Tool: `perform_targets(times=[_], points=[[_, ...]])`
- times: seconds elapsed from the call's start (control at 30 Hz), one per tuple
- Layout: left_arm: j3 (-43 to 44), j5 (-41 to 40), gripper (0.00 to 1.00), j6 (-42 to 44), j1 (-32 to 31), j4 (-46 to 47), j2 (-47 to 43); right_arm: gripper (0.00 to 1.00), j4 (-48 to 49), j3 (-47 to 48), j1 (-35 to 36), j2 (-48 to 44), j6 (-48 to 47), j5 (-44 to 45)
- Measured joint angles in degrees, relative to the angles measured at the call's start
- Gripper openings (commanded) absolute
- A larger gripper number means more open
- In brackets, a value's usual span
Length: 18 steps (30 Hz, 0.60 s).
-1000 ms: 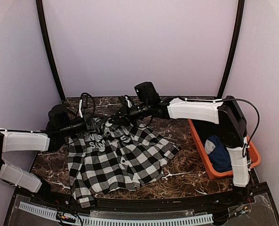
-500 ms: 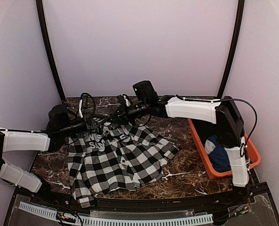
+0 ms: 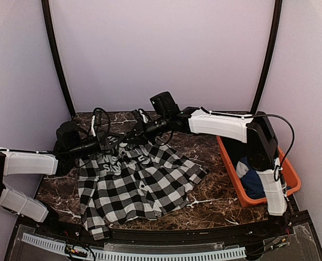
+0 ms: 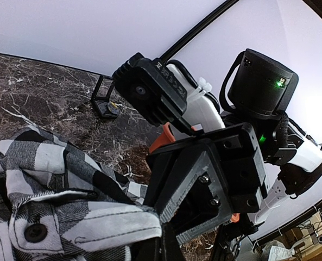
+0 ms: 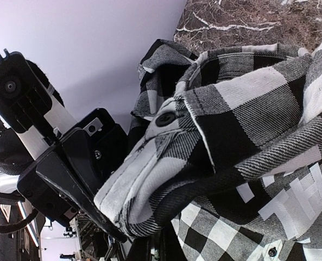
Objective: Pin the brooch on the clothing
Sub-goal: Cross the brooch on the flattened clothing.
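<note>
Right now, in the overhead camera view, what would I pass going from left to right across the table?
Left arm → checked shirt → orange bin, with a blue cloth lying in it. The right arm stretches over both shirt and bin, so it has no clear place in the order.

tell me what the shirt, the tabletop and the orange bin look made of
Shirt: woven flannel, likely cotton, matte; twill lines and fuzzy nap show close up. Tabletop: dark marble or a marble-look laminate, white veins, slight sheen. Orange bin: probably moulded plastic, smooth even colour.
</note>
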Motion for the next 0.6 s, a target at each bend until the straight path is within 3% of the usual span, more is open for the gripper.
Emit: perform_targets(times=[0.6], points=[[0.0, 1.4, 0.01, -0.7, 0.0, 1.7, 0.4, 0.0, -5.0, 2.6, 0.7, 0.4, -7.8, -4.2]])
